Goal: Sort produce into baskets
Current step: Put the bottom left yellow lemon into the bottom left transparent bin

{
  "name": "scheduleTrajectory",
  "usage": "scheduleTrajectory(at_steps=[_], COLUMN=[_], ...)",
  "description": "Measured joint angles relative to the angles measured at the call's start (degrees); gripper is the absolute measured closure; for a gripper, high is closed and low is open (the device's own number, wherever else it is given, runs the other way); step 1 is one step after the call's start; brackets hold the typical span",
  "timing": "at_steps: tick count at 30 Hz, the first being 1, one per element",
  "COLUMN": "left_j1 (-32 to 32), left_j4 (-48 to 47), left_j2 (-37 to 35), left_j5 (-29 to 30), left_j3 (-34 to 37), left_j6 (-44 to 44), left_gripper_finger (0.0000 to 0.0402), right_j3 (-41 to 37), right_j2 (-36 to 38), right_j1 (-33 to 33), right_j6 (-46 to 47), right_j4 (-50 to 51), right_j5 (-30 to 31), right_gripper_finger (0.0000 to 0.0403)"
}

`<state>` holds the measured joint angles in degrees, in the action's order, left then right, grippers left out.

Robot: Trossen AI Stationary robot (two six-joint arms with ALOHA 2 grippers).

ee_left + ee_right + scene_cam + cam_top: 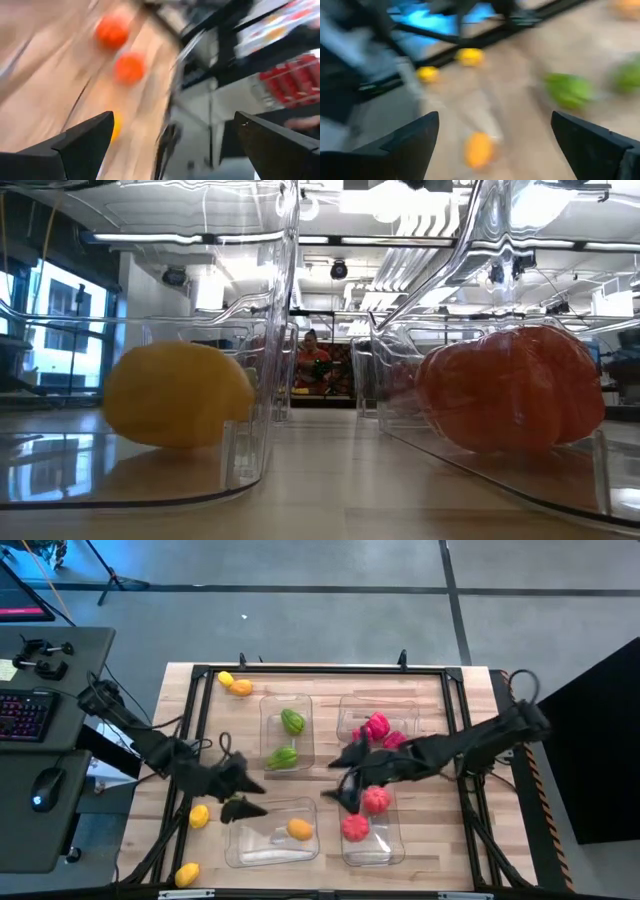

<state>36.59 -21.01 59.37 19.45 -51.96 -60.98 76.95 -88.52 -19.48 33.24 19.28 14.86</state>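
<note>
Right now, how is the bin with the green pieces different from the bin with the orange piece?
The bin with green pieces sits at the table's far side and holds two green pieces; the bin with the orange piece sits at the near side and holds one orange piece. The left gripper, fingers open, hangs by the near bin's edge; none is over the far one. Both are clear plastic with rounded corners.
</note>
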Motion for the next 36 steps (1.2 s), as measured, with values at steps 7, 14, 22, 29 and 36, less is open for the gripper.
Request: scheduleTrajectory(at_steps=[7, 14, 22, 29, 36], left_j1=[5.09, 11.48, 18.30, 20.20, 19.94], left_j4=[-30.09, -44.98, -45.14, -47.18, -51.22], left_j2=[0.13, 1.48, 1.49, 2.31, 7.68], left_j5=[-11.58, -23.24, -17.77, -17.36, -21.81], left_j3=[-0.02, -0.02, -0.02, 0.00, 1.13], left_j6=[-18.96, -18.92, -17.92, -18.44, -11.31], left_gripper_finger=[0.0002, 0.0002, 0.0002, 0.0002, 0.0002], right_j3=[0.00, -0.02, -0.02, -0.07, -0.09], right_j2=[4.66, 3.02, -0.53, -2.23, -2.22], right_j1=[-3.31, -5.33, -6.19, -6.17, -5.64], right_j6=[9.00, 15.05, 20.20, 22.58, 23.95], right_j4=[15.66, 18.31, 18.25, 18.23, 18.07], right_j5=[15.94, 18.00, 18.01, 17.94, 18.13], right_gripper_finger=[0.0027, 0.0027, 0.0027, 0.0027, 0.0027])
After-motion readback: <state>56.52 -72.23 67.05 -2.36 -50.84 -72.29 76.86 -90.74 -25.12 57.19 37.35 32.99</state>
